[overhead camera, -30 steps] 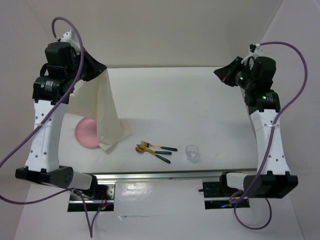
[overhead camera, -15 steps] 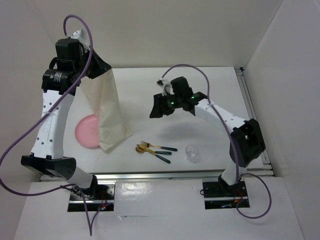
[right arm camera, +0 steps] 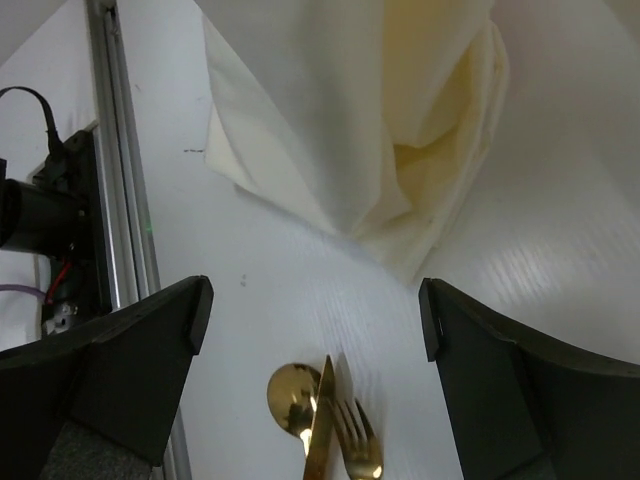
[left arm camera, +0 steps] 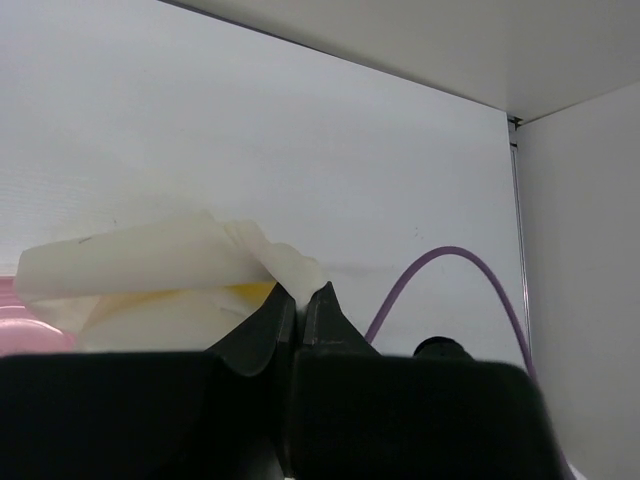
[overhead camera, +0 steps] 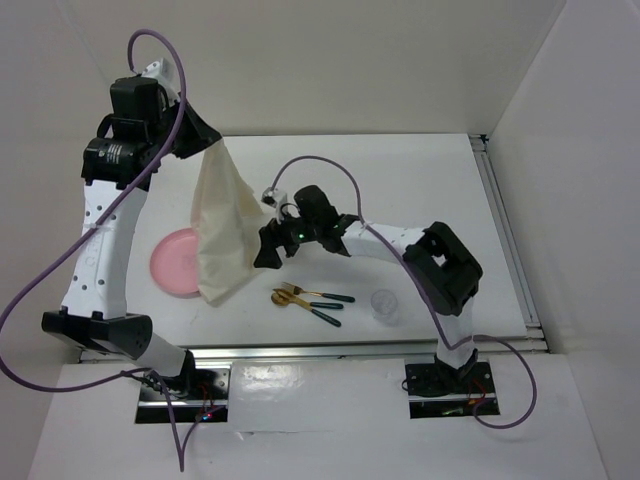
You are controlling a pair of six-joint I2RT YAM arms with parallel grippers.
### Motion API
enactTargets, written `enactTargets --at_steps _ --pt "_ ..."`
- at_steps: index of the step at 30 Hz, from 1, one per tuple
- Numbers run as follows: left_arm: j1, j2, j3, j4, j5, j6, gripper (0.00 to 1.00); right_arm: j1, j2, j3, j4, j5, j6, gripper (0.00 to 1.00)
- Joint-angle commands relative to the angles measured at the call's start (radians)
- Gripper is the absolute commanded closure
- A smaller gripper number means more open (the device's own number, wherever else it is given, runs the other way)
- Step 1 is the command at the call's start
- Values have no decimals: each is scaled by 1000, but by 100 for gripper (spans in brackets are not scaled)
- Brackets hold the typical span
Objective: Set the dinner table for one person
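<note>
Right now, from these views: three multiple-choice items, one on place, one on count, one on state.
1. The pink plate lies: A) left of the cloth; B) right of the cloth; C) in a gripper.
2. Gold cutlery pieces: A) one; B) three; C) five.
3. The left gripper is: A) open; B) shut on the cloth; C) out of view.
Answers: A, the top view shows it left of the hanging cloth. B, spoon, knife and fork show in the right wrist view. B, its fingers pinch a cloth fold.
</note>
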Motion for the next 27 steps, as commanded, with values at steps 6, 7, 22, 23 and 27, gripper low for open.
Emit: enactTargets --at_steps 6,7,22,23,27 --pt "-5 -8 47 20 -13 40 100 83 145 103 189 29 -24 3" --pt "-5 -8 47 20 -13 40 100 83 157 115 189 38 -24 3" --pt "-5 -18 38 20 -13 40 100 103 268 207 272 127 51 46" --pt "-5 -18 38 20 -13 40 100 103 268 207 263 118 51 57" --pt "4 -18 38 20 -13 40 100 112 204 146 263 149 51 95"
